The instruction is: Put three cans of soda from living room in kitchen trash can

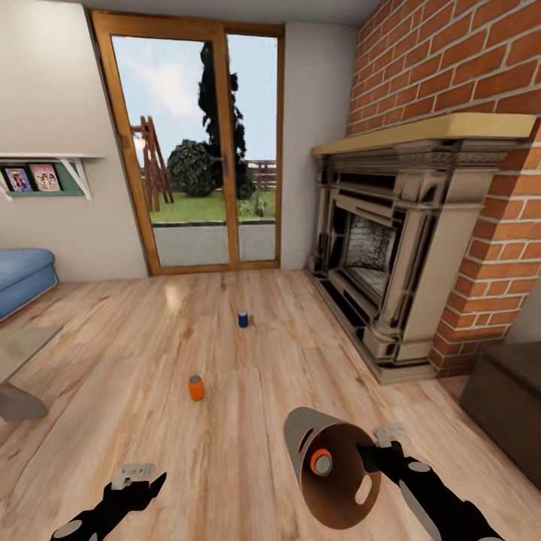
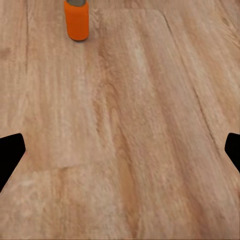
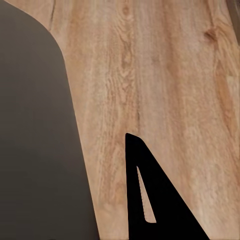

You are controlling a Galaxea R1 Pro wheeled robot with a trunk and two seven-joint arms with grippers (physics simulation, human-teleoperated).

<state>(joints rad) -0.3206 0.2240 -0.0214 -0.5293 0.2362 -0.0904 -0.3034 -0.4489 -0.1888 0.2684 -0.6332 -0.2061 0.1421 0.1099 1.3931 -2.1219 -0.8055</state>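
The right gripper point(image 1: 370, 455) clamps the rim of a trash can point(image 1: 330, 466) (tilted, one orange can point(image 1: 321, 461) inside). The left gripper point(image 1: 139, 485) hangs spread open above the floor point(image 1: 113, 353). A second orange can point(image 1: 196, 388) stands at its one o'clock, the blue can point(image 1: 243, 319) farther on.

Orange soda can point(image 1: 196, 388) with grey top, upright on the wood floor point(image 1: 113, 338) of the living room, also seen in the left wrist view point(image 2: 76, 20); dark blue can point(image 1: 243, 319) with silver top, upright farther off toward the glass doors point(image 1: 197, 150); second orange can point(image 1: 321, 461) lying inside the tilted trash can point(image 1: 300, 432), grey end facing outward
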